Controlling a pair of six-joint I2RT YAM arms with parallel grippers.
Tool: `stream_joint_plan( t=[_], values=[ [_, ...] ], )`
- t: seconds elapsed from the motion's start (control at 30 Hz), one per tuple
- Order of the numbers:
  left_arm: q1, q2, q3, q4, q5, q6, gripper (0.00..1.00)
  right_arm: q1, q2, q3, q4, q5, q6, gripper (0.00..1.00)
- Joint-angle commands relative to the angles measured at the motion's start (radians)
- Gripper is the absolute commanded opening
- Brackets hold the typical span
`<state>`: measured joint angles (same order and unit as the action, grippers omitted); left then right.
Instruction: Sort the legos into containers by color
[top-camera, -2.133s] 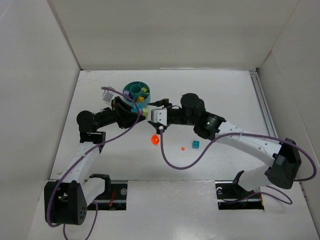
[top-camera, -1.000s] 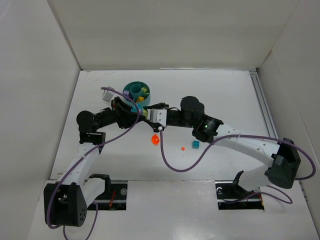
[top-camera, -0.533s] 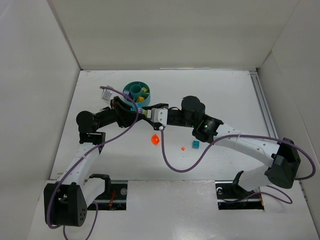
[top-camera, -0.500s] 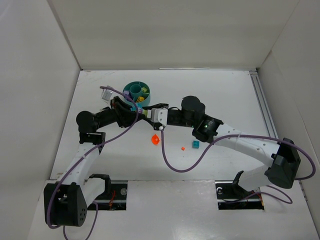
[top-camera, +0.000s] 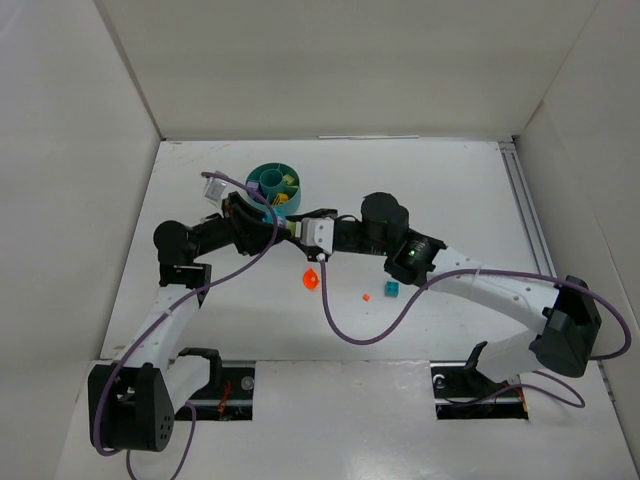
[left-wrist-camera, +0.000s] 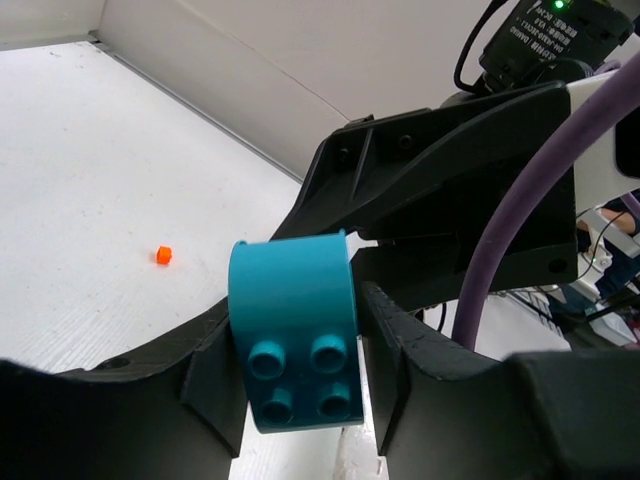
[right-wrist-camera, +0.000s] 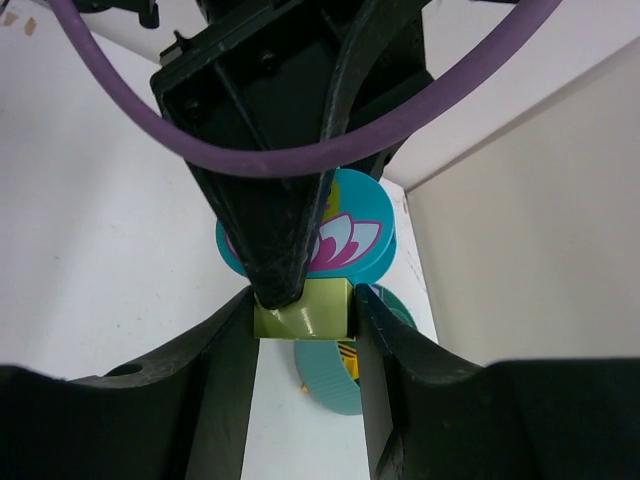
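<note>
Fingers (left-wrist-camera: 400, 370) of the left gripper (left-wrist-camera: 298, 345) were clamped on a teal four-stud brick (left-wrist-camera: 295, 300). Fingers (right-wrist-camera: 225, 360) of the right gripper (right-wrist-camera: 303, 310) were pinched on a lime green brick (right-wrist-camera: 300, 312). Both grippers were held tip to tip beside the teal bowl (top-camera: 262, 176), where yellow pieces (top-camera: 287, 181) were lodged. On the table (top-camera: 450, 180) were noted an orange piece (top-camera: 311, 278), a loose teal brick (top-camera: 392, 289) and a small orange bit (top-camera: 366, 296).

Teal bowl (top-camera: 262, 177) with yellow bricks (top-camera: 287, 181) inside; orange piece (top-camera: 310, 279), tiny orange bit (top-camera: 366, 296) and teal cube (top-camera: 392, 289) loose nearby.
</note>
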<state>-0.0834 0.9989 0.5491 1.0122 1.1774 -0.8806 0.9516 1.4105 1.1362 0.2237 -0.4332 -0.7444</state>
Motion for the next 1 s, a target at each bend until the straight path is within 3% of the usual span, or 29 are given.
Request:
stream_joint_plan(
  t=[0.0,0.17,0.43,0.97],
  values=[
    [0.004,-0.029,0.008,0.046,0.013,0.02,0.41,0.012,-0.01,-0.003,-0.024,0.008,-0.003,0.14],
    [0.004,-0.029,0.008,0.034,0.013,0.029,0.44,0.012,-0.019,-0.003,-0.034,0.027,-0.013,0.14],
    [0.033,-0.039,-0.001,-0.018,0.004,0.04,0.16,-0.01,-0.028,-0.003,-0.043,0.045,-0.013,0.14],
    [0.042,-0.016,-0.002,-0.018,0.004,0.058,0.13,-0.182,-0.163,-0.138,-0.115,0.057,0.008,0.1]
  ],
)
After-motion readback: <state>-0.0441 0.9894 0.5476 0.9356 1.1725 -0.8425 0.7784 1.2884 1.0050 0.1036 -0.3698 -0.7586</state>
